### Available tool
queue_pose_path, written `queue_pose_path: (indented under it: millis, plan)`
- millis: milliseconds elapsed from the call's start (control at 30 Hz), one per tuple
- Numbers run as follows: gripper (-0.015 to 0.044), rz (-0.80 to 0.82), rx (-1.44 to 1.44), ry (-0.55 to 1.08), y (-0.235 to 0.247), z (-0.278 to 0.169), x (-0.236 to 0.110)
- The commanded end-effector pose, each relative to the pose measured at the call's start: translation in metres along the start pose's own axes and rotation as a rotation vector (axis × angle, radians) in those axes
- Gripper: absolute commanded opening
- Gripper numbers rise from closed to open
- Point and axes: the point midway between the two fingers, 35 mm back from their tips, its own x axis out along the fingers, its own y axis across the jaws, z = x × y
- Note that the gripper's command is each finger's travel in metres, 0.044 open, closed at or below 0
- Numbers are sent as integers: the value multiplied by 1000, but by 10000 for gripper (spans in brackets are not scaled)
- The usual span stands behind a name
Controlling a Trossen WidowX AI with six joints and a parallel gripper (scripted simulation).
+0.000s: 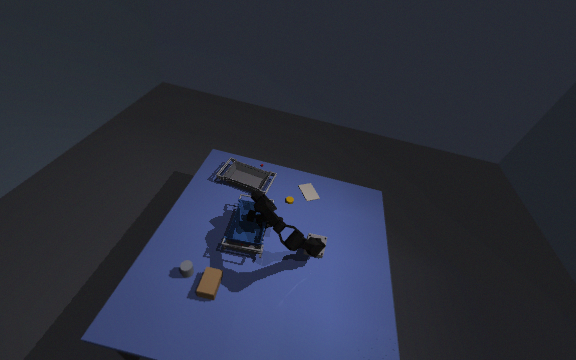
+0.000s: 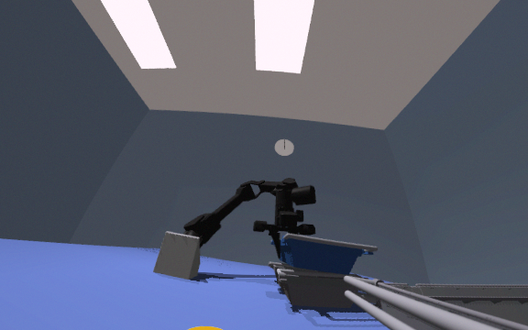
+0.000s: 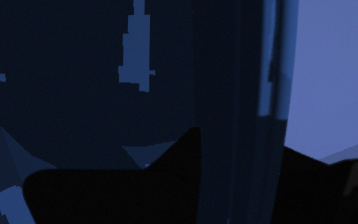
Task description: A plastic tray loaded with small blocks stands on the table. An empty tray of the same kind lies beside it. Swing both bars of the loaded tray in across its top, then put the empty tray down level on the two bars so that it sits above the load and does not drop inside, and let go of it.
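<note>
1. Blue table [image 1: 318, 280] under dim walls, centre of the top view.
2. Gripper [image 2: 277, 235] is clamped on the rim of the blue tray [image 2: 321, 257], carried above a grey tray [image 2: 312, 289] at lower centre of the exterior view.
3. Second grey tray [image 1: 244, 174] lies apart, toward upper centre of the top view.
4. Brown block [image 1: 209, 282] and grey cylinder [image 1: 186, 268] sit lower left.

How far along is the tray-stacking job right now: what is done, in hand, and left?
Done: the blue tray is off the table, directly over the lower grey tray. In hand: the end effector is shut on the blue tray's end rim. Left: set it level and release. Whether both bars lie across the top cannot be seen.
</note>
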Motion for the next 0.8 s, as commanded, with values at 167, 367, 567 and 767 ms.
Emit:
queue_pose_path:
  millis: [167,367,567,767]
  plan:
    - [0,-34,-3,-1,-5,-3,6]
    - [0,-34,-3,-1,-5,-3,6]
    - [0,-34,-3,-1,-5,-3,6]
    - [44,-34,-3,-1,-5,-3,6]
